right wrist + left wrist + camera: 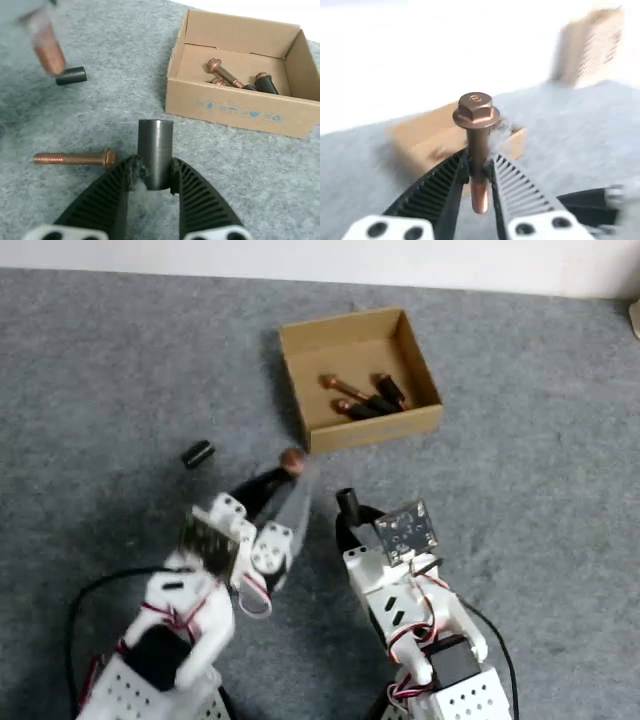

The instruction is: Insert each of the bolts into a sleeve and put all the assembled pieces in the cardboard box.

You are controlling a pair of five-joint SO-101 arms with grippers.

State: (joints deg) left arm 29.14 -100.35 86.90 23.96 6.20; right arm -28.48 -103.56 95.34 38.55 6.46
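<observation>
My left gripper (479,175) is shut on a copper bolt (476,145), held head up; from above the bolt (290,459) hangs just in front of the cardboard box (322,338). My right gripper (152,180) is shut on a dark sleeve (156,152) that stands upright, open end up (347,502). A loose sleeve (198,453) lies on the carpet to the left. Another bolt (75,159) lies flat near the right gripper. In the box (240,107) lie a few bolts in sleeves (235,80). The left arm's bolt (47,47) shows blurred near the loose sleeve (71,76).
Grey carpet covers the table, with a white wall strip along the far edge. Both arm bases sit at the near edge with their cables. Open carpet lies to the left and right of the box.
</observation>
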